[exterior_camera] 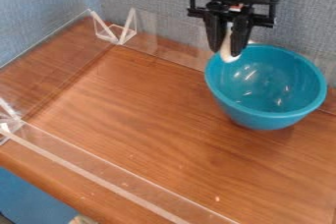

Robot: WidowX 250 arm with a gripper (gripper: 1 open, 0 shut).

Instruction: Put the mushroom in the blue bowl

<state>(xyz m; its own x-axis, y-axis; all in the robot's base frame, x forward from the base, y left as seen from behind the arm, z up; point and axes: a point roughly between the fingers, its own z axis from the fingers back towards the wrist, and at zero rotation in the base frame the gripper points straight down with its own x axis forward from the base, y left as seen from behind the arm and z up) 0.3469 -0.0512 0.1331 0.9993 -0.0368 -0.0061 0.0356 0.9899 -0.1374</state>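
Observation:
The black gripper [231,39] hangs pointing down over the far left rim of the blue bowl [266,86], a large glossy teal bowl on the right side of the wooden table. Its fingers are shut on the mushroom [231,47], whose cream-white stem shows between and just below the fingertips; the cap is hard to make out. The mushroom hangs above the bowl's inner left edge, clear of the bowl's floor.
A low clear plastic wall [118,27] runs around the wooden tabletop [132,120], with a clear bracket at the back left and another [11,120] at the left front. A blue-grey fabric backdrop rises behind.

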